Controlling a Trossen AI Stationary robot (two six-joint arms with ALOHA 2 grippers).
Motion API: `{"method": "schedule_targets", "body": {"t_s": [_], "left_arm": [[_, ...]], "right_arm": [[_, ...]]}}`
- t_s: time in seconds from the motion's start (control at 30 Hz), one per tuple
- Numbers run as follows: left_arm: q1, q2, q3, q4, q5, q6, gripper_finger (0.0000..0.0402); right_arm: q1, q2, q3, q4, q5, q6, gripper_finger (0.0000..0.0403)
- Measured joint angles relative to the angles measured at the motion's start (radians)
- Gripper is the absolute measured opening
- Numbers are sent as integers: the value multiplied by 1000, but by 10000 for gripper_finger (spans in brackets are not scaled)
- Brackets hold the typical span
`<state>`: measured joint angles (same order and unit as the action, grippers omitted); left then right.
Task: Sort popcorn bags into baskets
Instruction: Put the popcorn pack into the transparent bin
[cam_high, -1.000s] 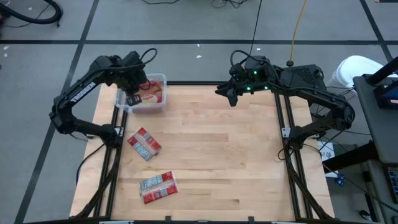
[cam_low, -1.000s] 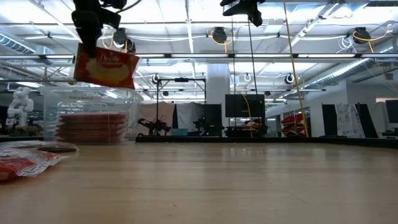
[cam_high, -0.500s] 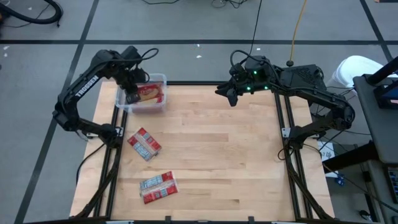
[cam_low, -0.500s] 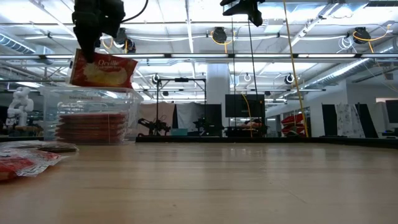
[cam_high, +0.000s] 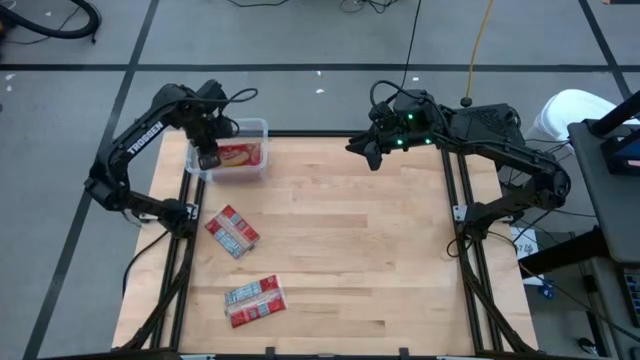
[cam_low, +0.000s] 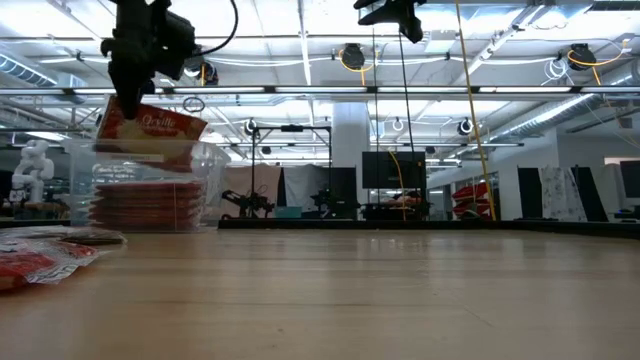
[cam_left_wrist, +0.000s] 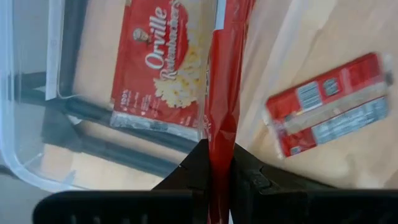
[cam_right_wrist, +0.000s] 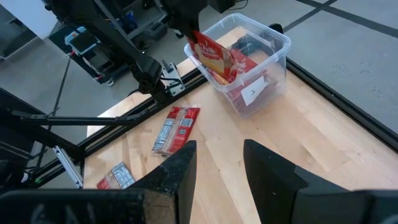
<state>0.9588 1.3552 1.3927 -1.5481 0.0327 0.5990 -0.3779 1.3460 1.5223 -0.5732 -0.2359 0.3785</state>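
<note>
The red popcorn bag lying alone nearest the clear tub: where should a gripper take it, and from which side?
The flat red popcorn bag lies label-side up and skewed on the wooden table, clear of the clear plastic tub. Probably best: come straight down and pinch across its narrow width, since no edge stands up for a side grasp.

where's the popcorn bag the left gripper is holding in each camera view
High view: held popcorn bag over the clear basket, upper left.
Low view: held popcorn bag at the basket's rim, upper left, under the left gripper.
Left wrist view: seen edge-on, a red strip between the fingers.
Right wrist view: top centre, tilted into the basket.
Shared landmark: the clear basket.
</note>
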Motion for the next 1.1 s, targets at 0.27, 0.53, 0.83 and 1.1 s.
{"method": "schedule_targets", "body": {"t_s": [0.27, 0.53, 0.83, 1.1], "left_arm": [[-1, 0, -26, 30, -30, 30, 35], [-1, 0, -26, 89, -33, 26, 65], [-1, 0, -26, 117, -69, 39, 147], [-1, 0, -26, 167, -59, -43, 152]], "right_arm": [[0, 0, 0, 0, 0, 2, 125], [0, 0, 0, 0, 0, -1, 125], [0, 0, 0, 1, 1, -1, 125], [0, 0, 0, 20, 3, -1, 125]]}}
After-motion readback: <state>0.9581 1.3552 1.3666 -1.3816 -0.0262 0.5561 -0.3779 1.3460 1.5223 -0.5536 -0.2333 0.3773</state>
